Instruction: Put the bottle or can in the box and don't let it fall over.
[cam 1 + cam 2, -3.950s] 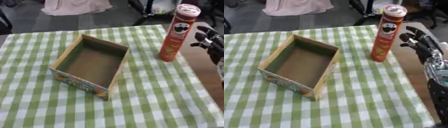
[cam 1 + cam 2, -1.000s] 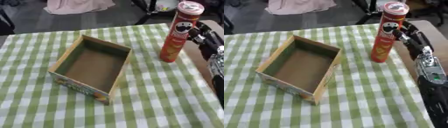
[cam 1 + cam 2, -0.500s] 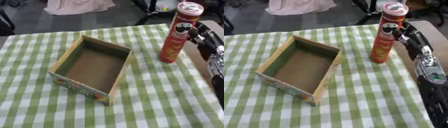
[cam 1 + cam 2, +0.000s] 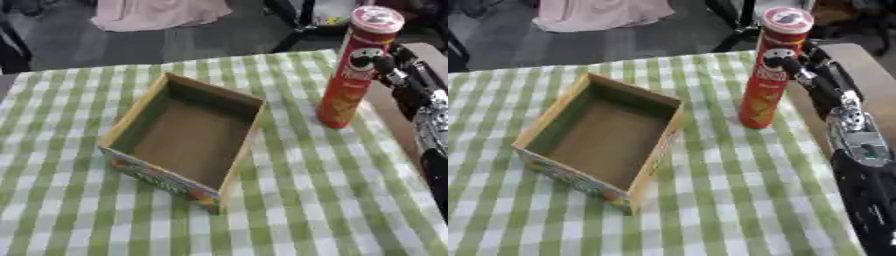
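1. Right eye view shows the tall red can (image 4: 768,70) standing upright on the green checked surface (image 4: 710,200), near its far right edge and well apart from the open cardboard box (image 4: 601,132)
2. The right hand (image 4: 811,75) is at the can's upper half, fingers open with the tips at its side; they do not close round it
3. The can looks like a stiff card tube, probably light, with a smooth printed wall that may slip
4. Being tall and narrow, it will likely tip easily; a hold around the middle of the body seems safest
5. The left hand shows in neither view
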Robot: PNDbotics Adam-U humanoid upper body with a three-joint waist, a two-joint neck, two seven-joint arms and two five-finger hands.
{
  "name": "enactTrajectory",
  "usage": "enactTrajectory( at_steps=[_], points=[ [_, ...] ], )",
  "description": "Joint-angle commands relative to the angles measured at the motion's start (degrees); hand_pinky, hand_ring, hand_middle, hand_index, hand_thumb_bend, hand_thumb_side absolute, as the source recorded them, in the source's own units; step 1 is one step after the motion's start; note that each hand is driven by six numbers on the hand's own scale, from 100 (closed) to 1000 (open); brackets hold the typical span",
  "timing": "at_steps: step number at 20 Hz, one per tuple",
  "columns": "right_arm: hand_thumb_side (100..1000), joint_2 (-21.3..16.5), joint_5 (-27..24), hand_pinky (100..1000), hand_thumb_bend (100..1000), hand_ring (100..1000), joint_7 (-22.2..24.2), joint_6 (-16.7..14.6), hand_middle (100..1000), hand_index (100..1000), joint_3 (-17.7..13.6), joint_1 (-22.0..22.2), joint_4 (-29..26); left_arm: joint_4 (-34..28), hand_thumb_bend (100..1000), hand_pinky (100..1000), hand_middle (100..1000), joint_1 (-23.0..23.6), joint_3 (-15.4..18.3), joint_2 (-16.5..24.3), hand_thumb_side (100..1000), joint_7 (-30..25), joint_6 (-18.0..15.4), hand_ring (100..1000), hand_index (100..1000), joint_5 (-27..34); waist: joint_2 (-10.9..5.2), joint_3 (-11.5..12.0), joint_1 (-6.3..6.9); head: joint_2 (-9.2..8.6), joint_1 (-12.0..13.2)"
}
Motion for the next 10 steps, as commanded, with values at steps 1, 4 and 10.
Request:
enactTrajectory(
  at_steps=[1,4,10],
  points=[
    [541,-1.2,1.2,705,1000,1000,0.0,0.2,1000,919,0.2,-1.5,-0.1,-1.0,316,995,715,-0.4,0.4,1.1,634,-0.1,0.1,681,774,-0.1,-0.55,0.1,0.04,-0.81,-0.2],
    [541,-1.1,1.7,710,1000,1000,0.1,0.2,1000,926,0.3,-1.8,0.1,-1.0,312,996,715,-0.5,0.4,1.0,636,-0.1,0.1,681,774,0.0,-0.45,0.2,0.10,-0.84,-0.1],
    [538,-1.0,1.8,719,1000,1000,1.1,0.2,1000,931,0.5,-2.2,0.2,-1.0,307,997,715,-0.4,0.3,0.9,639,-0.2,0.1,681,774,0.0,-0.30,0.2,0.15,-0.98,-0.1]
  ],
)
